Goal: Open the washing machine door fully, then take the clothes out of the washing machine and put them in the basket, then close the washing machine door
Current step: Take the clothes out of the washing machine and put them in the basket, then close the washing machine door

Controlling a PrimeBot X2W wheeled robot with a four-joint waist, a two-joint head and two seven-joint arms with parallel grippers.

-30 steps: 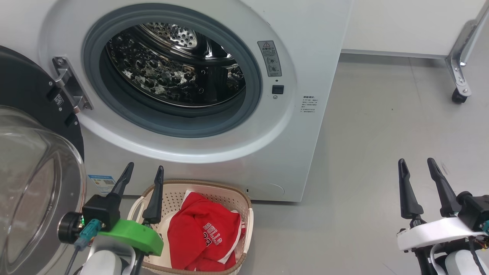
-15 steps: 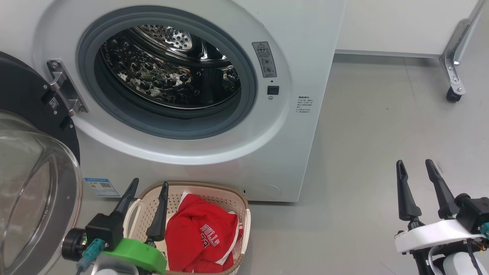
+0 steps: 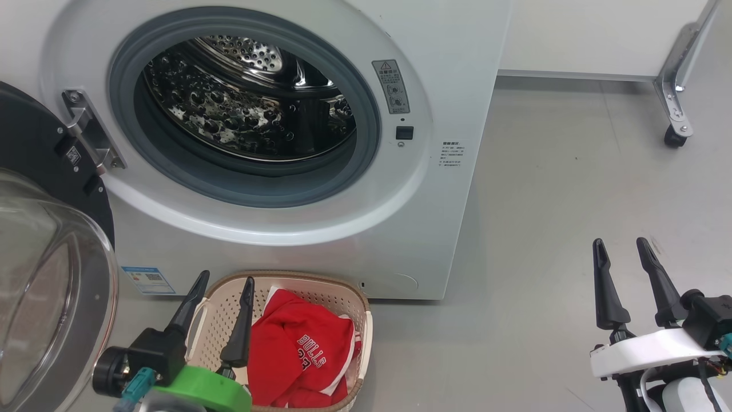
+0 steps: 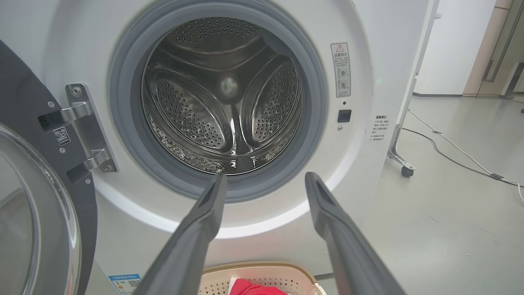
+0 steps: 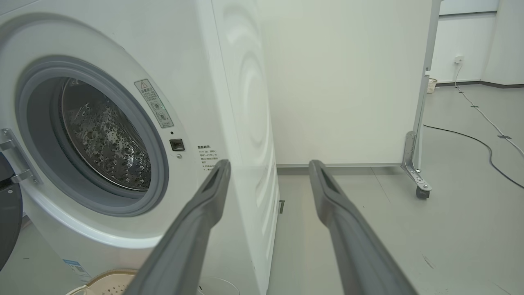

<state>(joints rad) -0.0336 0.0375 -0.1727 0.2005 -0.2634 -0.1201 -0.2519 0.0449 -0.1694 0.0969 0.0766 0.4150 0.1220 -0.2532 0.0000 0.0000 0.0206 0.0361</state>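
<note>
Washing machine door (image 3: 40,240): far left, swung wide. My left jaws: apart, empty, by the basket (image 3: 320,281) rim. Clothes (image 3: 303,349): in basket, on floor against washing machine (image 3: 434,229). Drum (image 3: 246,103): looks empty. My right jaws: apart, empty. Outstanding, I judge: swing door shut.

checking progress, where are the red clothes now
In the head view's lower left, the clothes lie in the basket, just in front of the washing machine.
</note>
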